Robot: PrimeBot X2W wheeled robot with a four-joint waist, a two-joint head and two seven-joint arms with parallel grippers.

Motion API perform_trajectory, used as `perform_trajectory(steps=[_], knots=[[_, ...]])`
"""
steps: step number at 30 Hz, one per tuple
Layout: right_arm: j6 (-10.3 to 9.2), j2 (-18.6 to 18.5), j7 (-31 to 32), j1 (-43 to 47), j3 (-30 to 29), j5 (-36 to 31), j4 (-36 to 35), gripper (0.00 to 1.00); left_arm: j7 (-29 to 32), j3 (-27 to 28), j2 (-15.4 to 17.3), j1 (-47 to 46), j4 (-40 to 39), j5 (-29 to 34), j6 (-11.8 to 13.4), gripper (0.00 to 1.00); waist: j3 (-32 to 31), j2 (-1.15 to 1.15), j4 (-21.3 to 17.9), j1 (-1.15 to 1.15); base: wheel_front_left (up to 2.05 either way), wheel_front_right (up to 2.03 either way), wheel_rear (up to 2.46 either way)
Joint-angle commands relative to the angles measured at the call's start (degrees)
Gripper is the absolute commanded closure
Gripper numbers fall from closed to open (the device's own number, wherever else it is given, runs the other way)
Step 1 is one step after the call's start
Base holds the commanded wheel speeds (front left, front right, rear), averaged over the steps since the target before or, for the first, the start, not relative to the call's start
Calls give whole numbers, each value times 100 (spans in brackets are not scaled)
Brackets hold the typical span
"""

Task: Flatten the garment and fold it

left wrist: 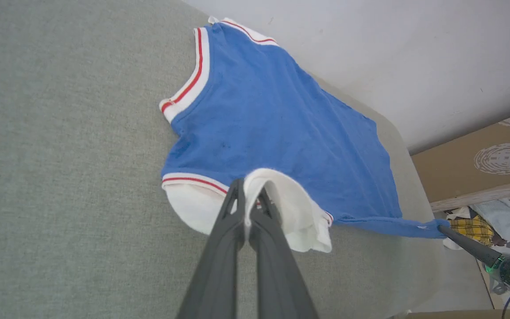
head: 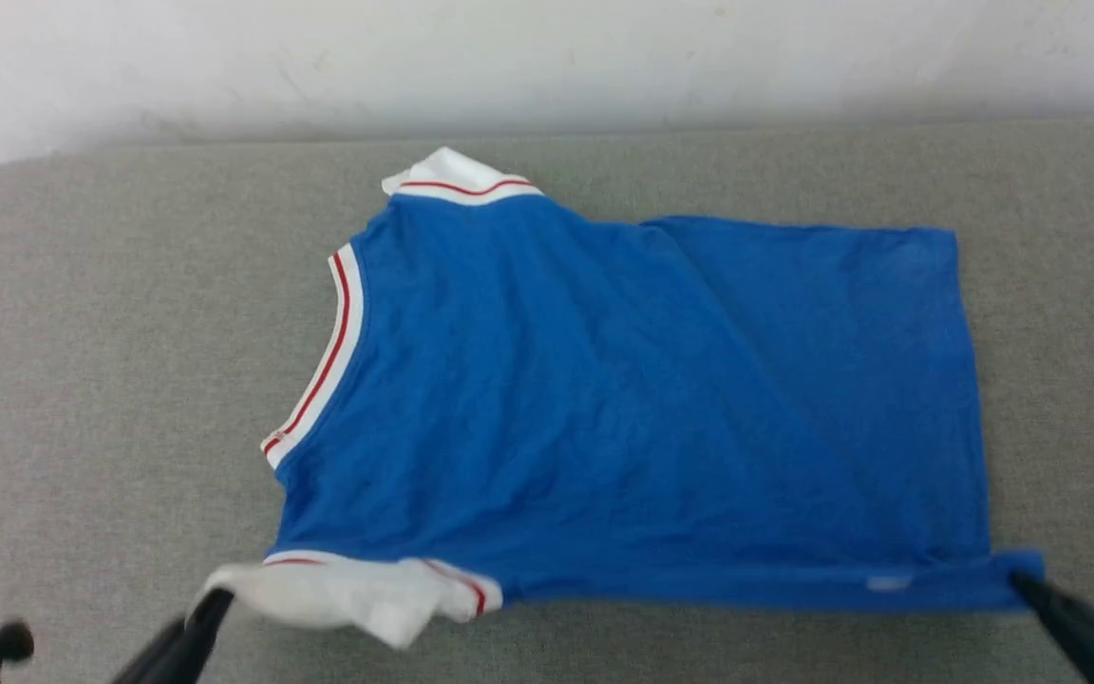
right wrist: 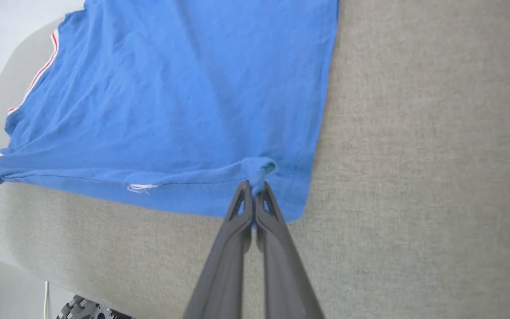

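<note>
1. Nearest you, lower left: your left gripper (left wrist: 246, 191). Its fingers are pressed together on the near sleeve (left wrist: 290, 212), which is white, and the cuff stands up around the fingertips.
2. Nearest you, lower right: your right gripper (right wrist: 253, 189). Its fingers are pinched tight on a small bunch of blue cloth at the hem corner (head: 1012, 570).
3. Middle: the garment (head: 604, 399), royal blue, plain side up. It lies across the centre of the grey cloth-covered table (head: 110, 332), neck to your left and hem to your right. The near edge runs in a straight line between your two grippers. Shallow creases cross the body diagonally.
4. Left edge of the garment: neckline trim (head: 329, 361), white with a red stripe.
5. Far left corner: far sleeve (head: 457, 180), white with a red stripe, with little of it showing past the blue.
6. Farthest: pale wall (head: 547, 57) behind the table.
</note>
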Motion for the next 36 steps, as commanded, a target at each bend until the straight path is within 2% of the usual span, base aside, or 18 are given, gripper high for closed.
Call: perform_trajectory(steps=[1, 9, 17, 24, 31, 32, 33, 34, 35, 36], knots=[[-4, -32, -131, -202, -15, -78, -56, 100, -43, -26, 70, -314, -16, 86, -73, 100, 198, 0, -33, -1, 0, 0, 0], [-4, -306, -635, -1141, 81, -377, 139, 100, -60, -353, 340, -2149, 512, 539, -291, 100, 827, 0, -217, -1, 0, 0, 0], [-4, -447, -1033, -1928, 249, -607, 640, 100, -271, -703, 310, -3588, 1475, 901, -522, 100, 1358, 0, -428, -1, 0, 0, 0], [-4, -471, -1352, -2287, 422, -762, 1106, 100, -804, -916, 81, -4241, 2297, 1270, -633, 100, 1705, 0, -516, -1, 0, 0, 0], [-4, -487, -1599, -2499, 657, -842, 1487, 100, -1125, -1089, -91, -4456, 2893, 1465, -679, 100, 1848, 0, -518, -1, 0, 0, 0], [-4, -487, -1624, -2537, 682, -840, 1528, 100, -1140, -1107, -103, -4479, 2968, 1488, -671, 92, 1864, 0, -518, -1, 0, 0, 0], [-4, -488, -1651, -2577, 709, -830, 1556, 85, -1167, -1111, -119, -4504, 3029, 1509, -654, 73, 1872, 0, -517, -1, 0, 0, 0], [-4, -492, -1690, -2616, 727, -820, 1572, 56, -1178, -1119, -131, -4526, 3086, 1529, -634, 53, 1877, 0, -514, -1, 0, 0, 0], [-4, -502, -1749, -2653, 737, -822, 1578, 0, -1177, -1132, -137, -4547, 3139, 1551, -612, 0, 1877, 0, -507, -1, 0, 0, 0], [-4, -502, -1814, -2685, 733, -822, 1585, 0, -1192, -1136, -148, -4569, 3181, 1573, -587, 0, 1872, 0, -500, -1, 0, 0, 0]])
